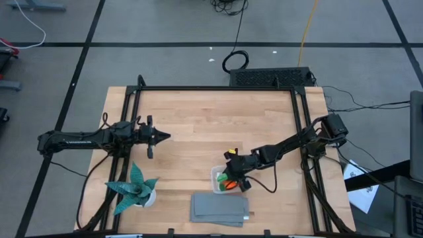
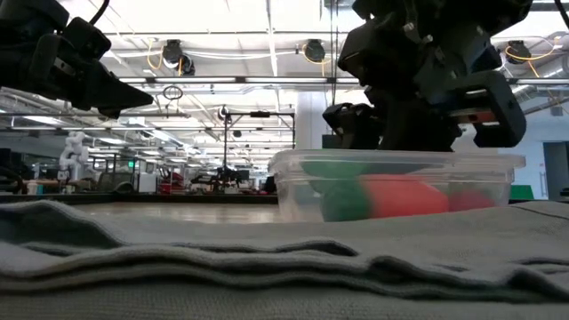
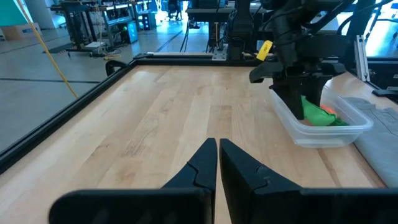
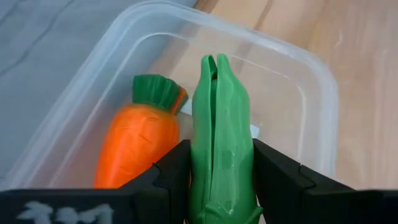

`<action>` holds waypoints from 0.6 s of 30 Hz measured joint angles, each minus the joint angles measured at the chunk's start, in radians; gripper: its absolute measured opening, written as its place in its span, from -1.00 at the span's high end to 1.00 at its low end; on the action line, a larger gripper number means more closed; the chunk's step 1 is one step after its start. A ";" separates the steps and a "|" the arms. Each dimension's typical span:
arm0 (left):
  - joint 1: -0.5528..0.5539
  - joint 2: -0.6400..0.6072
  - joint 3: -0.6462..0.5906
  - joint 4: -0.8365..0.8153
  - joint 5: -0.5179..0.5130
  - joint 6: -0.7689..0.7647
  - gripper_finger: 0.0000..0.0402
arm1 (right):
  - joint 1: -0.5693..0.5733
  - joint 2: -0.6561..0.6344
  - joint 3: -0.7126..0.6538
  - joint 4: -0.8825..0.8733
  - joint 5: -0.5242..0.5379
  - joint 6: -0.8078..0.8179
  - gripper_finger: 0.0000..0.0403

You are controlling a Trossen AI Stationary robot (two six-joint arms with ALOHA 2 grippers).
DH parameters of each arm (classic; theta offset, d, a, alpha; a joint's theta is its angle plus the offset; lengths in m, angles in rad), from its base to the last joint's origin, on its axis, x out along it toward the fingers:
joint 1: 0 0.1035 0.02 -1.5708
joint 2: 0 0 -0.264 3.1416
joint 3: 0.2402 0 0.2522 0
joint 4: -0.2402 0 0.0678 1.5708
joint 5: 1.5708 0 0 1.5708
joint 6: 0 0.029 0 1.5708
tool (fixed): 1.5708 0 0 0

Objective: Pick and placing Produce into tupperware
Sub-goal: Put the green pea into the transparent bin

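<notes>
Wood table [image 1: 198, 125]: carrot [image 4: 138, 147] in tupperware [image 1: 216, 177], right gripper [image 4: 216, 163] clamping green pod [image 4: 219, 130] over it, left gripper [image 3: 217, 163] closed empty, berry unclear.

Pod [image 4: 221, 137] lower end cut off (carrot [image 4: 138, 149] too).

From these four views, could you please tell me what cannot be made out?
- Red berry: no view shows it clearly; the low view has only a red blur in the tupperware.
- Pod: its lower end, cut off by the right wrist view's edge, between the right end effector fingers.
</notes>
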 joint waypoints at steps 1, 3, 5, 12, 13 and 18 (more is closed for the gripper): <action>0.000 0.000 0.000 0.000 0.000 0.000 0.88 | 0.001 0.000 0.000 0.000 0.004 -0.007 0.31; 0.000 0.000 0.000 0.000 0.000 0.000 0.88 | 0.008 0.000 0.000 -0.002 0.024 -0.019 0.31; 0.000 0.000 0.000 -0.001 0.000 0.000 0.88 | 0.011 0.000 0.000 -0.013 0.025 -0.026 0.31; 0.000 0.000 0.000 -0.002 0.000 0.003 0.88 | 0.010 0.000 0.000 -0.039 0.019 0.004 0.31; 0.000 0.000 0.000 -0.002 0.000 0.003 0.88 | 0.010 0.000 0.000 -0.038 0.019 0.005 0.31; 0.000 0.000 0.000 -0.003 0.000 0.006 0.88 | 0.010 0.000 0.000 -0.036 0.018 0.017 0.31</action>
